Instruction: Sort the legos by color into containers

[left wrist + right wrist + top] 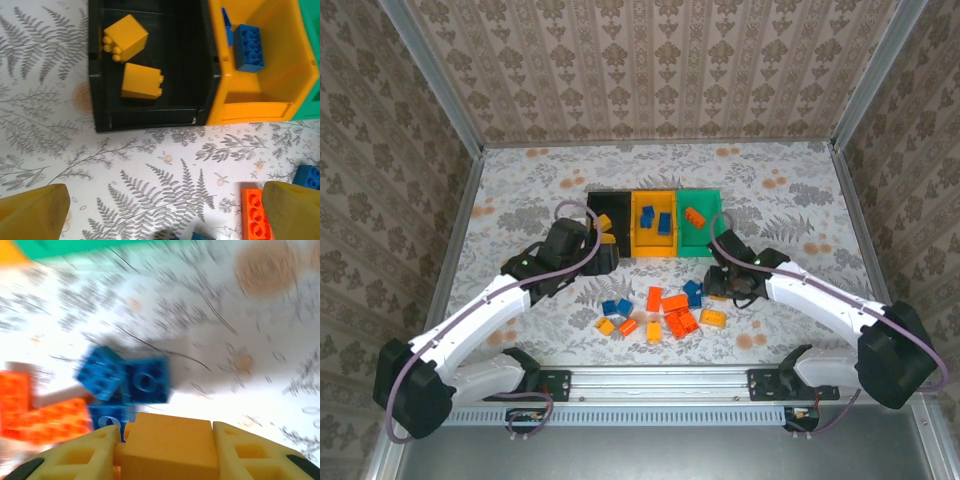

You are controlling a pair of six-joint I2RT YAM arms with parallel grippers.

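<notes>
Left arm [470,325] and right arm [820,297]: white shells on the long links, black housings at the joints, the biggest of them rounded at the shoulders. A small green light [523,262] glowed on each forearm. A mauve-grey cable [480,303] ran along each arm and looped free near the wrist. Bases were black brackets on a silver rail [660,380]. Left gripper [162,215] had blunt mustard-yellow fingers [32,212]. Right gripper [170,455] had paler yellow fingers [250,452] with square hollows and dark outer edges.
</notes>
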